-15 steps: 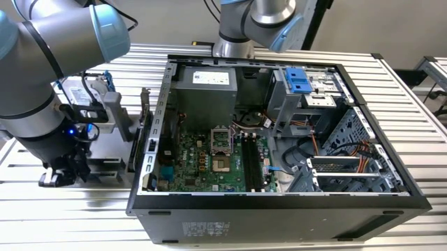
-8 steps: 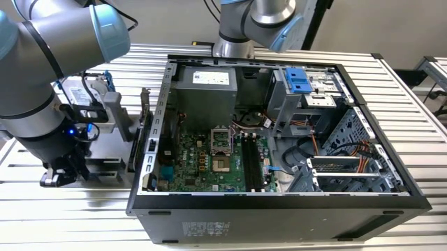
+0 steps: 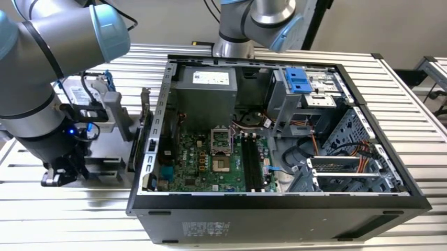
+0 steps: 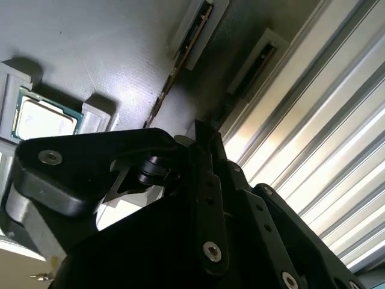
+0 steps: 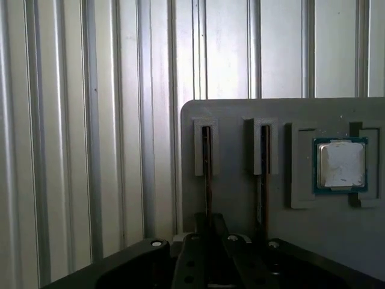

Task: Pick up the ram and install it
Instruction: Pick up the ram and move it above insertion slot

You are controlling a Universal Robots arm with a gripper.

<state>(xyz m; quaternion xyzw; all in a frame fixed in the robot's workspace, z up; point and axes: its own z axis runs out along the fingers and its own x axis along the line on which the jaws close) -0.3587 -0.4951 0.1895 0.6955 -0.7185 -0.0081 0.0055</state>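
Note:
The ram (image 5: 206, 174) is a thin stick standing on edge in a slot of a grey holder tray (image 5: 240, 111). In the second wrist view the ram (image 4: 174, 75) runs slantwise across the tray. My gripper (image 5: 209, 221) has its black fingers drawn together on the stick's near end, and the stick still sits in its slot. From the second wrist view, the gripper (image 4: 203, 133) has its tips meeting just over the tray. The exterior view has the gripper (image 3: 59, 175) low over the tray (image 3: 104, 164), to the exterior view's left of the open computer case (image 3: 279, 201).
A second stick (image 5: 263, 174) stands in the neighbouring slot, and a processor chip (image 5: 341, 164) lies in a pocket beside it. Inside the case, the motherboard's black slots (image 3: 252, 157) lie near the middle. A hard drive in a blue frame (image 3: 87, 94) and an upright card (image 3: 144, 110) stand behind the tray.

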